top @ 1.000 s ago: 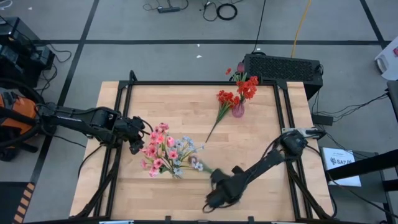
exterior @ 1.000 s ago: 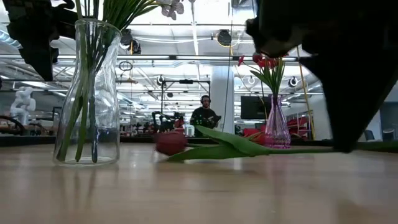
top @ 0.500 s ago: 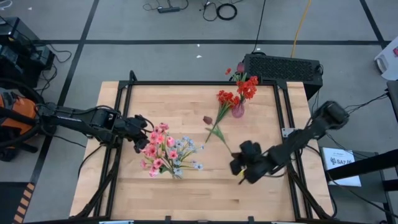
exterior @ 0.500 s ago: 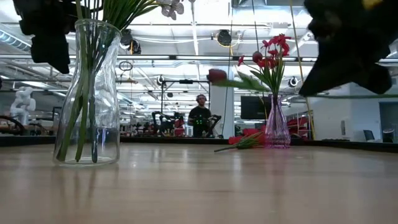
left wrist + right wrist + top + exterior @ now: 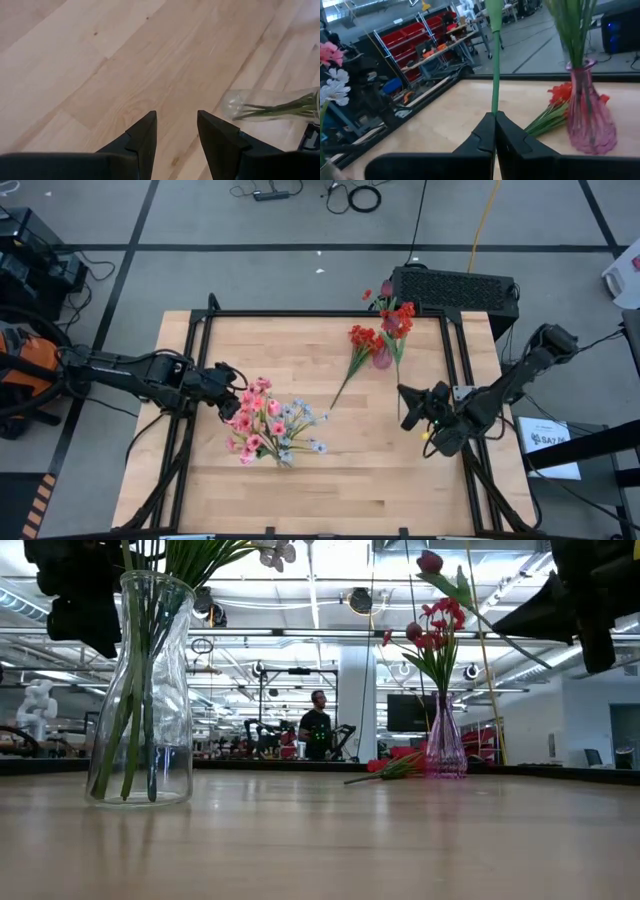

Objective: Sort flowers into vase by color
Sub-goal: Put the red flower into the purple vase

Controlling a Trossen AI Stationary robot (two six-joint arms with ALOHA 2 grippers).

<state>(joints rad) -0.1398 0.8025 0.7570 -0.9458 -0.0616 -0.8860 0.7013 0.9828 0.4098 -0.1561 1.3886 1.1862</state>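
My right gripper (image 5: 406,394) is shut on a red tulip bud's (image 5: 430,562) green stem, in the air near the table's right side, just on the near side of the pink vase (image 5: 383,358). That vase holds red flowers (image 5: 397,318). A red spray (image 5: 362,340) lies flat on the table beside it. My left gripper (image 5: 222,383) hangs open at the left, next to the clear vase (image 5: 140,690), which holds pink and pale lavender flowers (image 5: 265,423). My right gripper pinches the tulip's thin stem (image 5: 494,102) between its two shut fingers, low on the stem, and lies across it. It comes from the table's right. The tulip is lifted clear and tilted, with the bud uppermost and leaning toward the pink vase.
A black box (image 5: 455,288) sits behind the table's far right corner. Bare wood (image 5: 330,470) lies between the two vases and along the near edge. A person (image 5: 316,730) stands far off in the room behind.
My right gripper has risen from the near middle of the table and moved right and toward the far edge, carrying the tulip. The tulip lay flat on the table; it is now lifted clear, and its bud has swung up toward the pink vase.
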